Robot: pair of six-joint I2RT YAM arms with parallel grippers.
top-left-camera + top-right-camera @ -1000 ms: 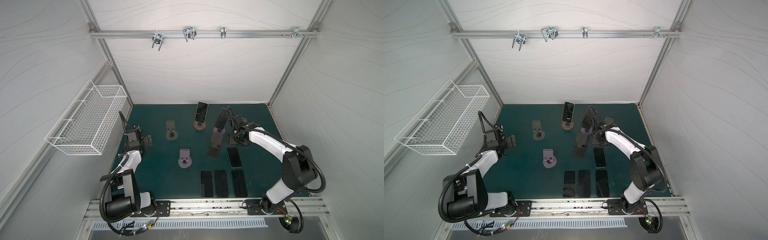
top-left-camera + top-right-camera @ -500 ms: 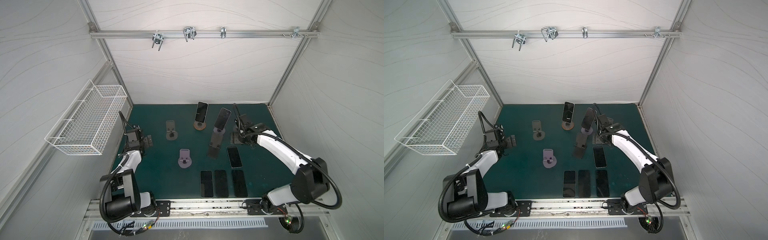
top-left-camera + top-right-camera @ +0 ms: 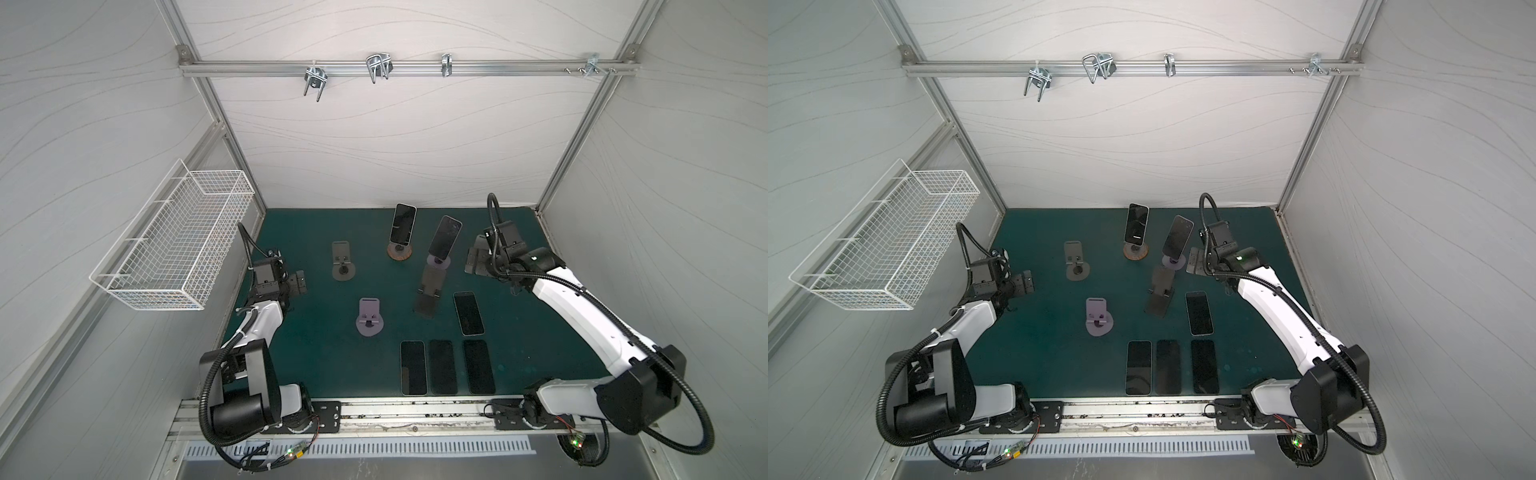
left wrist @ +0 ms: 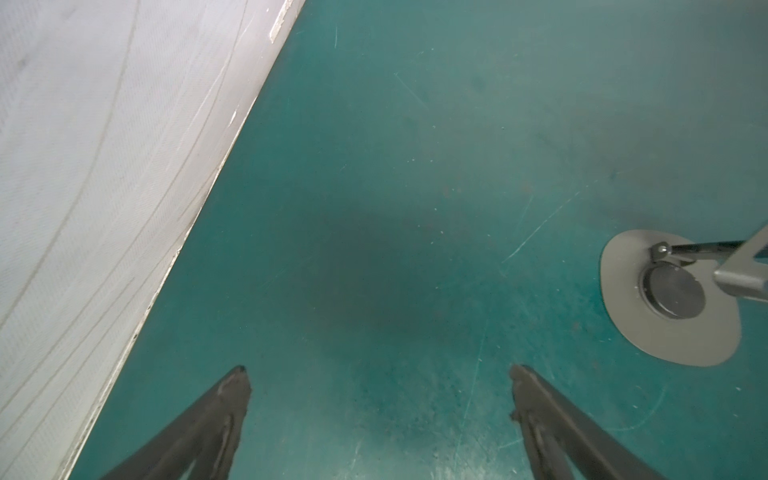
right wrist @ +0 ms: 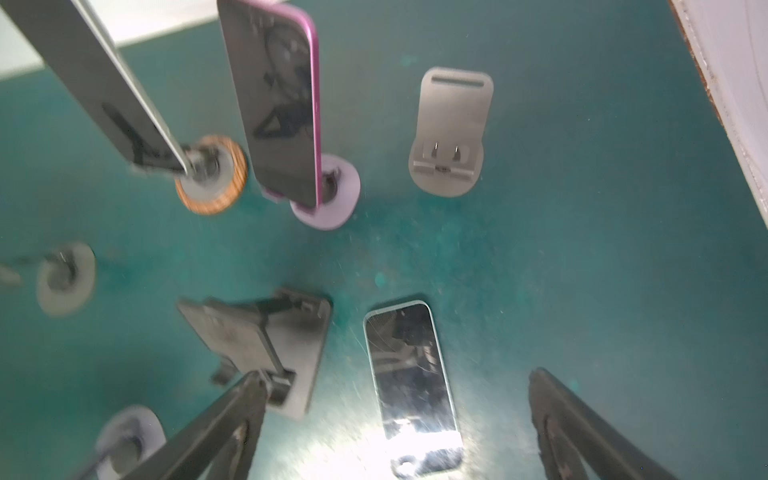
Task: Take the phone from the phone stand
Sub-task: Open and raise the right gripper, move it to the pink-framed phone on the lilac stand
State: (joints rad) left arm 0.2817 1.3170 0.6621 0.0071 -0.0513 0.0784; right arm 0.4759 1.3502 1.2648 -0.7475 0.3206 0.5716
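Four flat phones are lying near the front of a dark green mat, which is showing scratches and pale specks up close. White panels in an aluminium frame are closing in the space, a wire basket is hanging on the side wall, and a rail with hooks is crossing the back. Toward the back, the phone with the pink edge is leaning tilted on its lilac phone stand. A second phone is standing just beside it on a wood-rimmed stand. Compared with a second ago, the right gripper is no longer crowding the pink-edged phone. It is standing off to that phone's right with jaws spread wide and holding nothing, and the phone is staying on its stand. The left gripper is hovering unchanged near the side wall, jaws apart over bare mat. The right wrist view is smearing with motion, and a grey stand is being cut off at the edge of the left wrist view.
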